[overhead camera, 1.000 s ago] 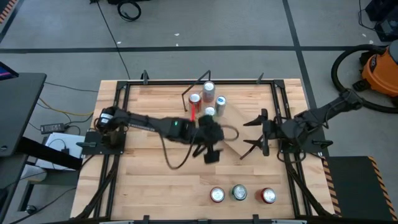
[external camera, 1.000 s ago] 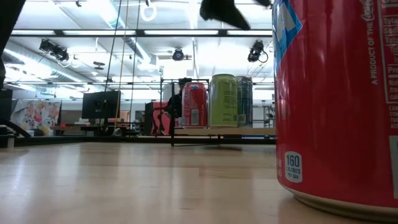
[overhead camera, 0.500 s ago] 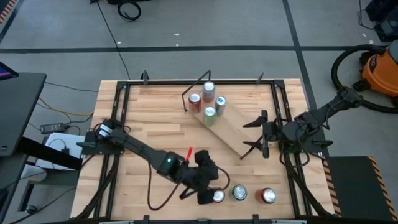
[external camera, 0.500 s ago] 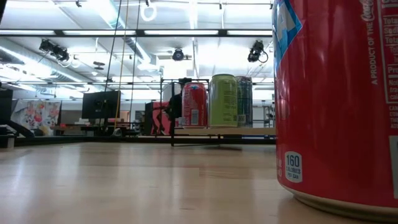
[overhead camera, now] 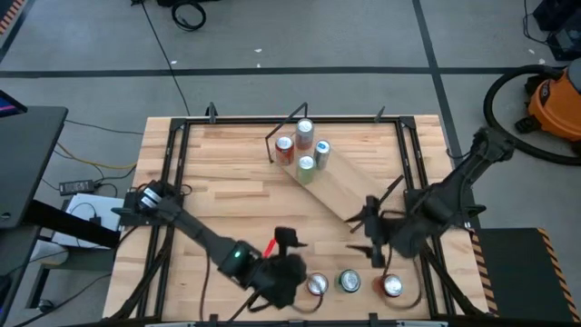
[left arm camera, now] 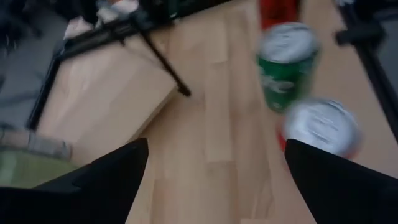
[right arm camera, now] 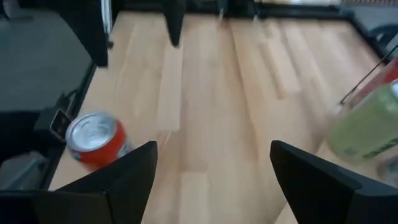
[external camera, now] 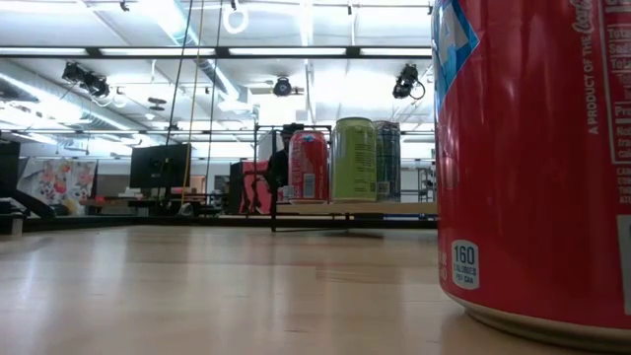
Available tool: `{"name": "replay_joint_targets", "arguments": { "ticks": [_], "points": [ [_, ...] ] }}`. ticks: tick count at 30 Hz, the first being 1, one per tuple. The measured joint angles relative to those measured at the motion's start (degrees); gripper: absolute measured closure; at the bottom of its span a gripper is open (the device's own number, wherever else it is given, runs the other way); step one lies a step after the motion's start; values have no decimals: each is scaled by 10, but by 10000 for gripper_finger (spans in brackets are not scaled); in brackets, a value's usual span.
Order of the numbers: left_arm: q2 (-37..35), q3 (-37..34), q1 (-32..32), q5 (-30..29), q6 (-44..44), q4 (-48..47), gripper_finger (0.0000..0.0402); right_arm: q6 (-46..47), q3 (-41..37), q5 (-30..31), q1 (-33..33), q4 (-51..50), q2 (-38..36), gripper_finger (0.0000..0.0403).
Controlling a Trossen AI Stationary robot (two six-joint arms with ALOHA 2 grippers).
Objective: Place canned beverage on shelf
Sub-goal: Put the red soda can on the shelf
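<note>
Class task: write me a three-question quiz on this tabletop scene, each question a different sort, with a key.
1. How many cans stand on the shelf?
2. True or false: the left gripper grips a can.
3. The right gripper hovers nearest: A) the shelf's cans, B) the orange-red can, C) the table's far edge.

Key:
1. Four.
2. False; it is open and empty beside the leftmost can of the front row.
3. B.
</note>
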Motion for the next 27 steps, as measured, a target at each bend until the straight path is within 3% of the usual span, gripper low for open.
{"name": "replay_joint_targets", "arguments": {
  "ticks": [5,11,22,27],
  "points": [
    [0,0,-24,-2,27,-41,33,88,139,-26,33,-149,105,80],
    [-9,-64,-51,-40,-7,-35,55,172,274,-103,62,-302,204,80],
    [-22,-94,-71,-120,-34,-23,77,312,381,-258,123,-445,333,80],
    [-21,-94,-66,-119,-31,-31,89,363,389,-256,154,-494,365,80]
  ]
}}
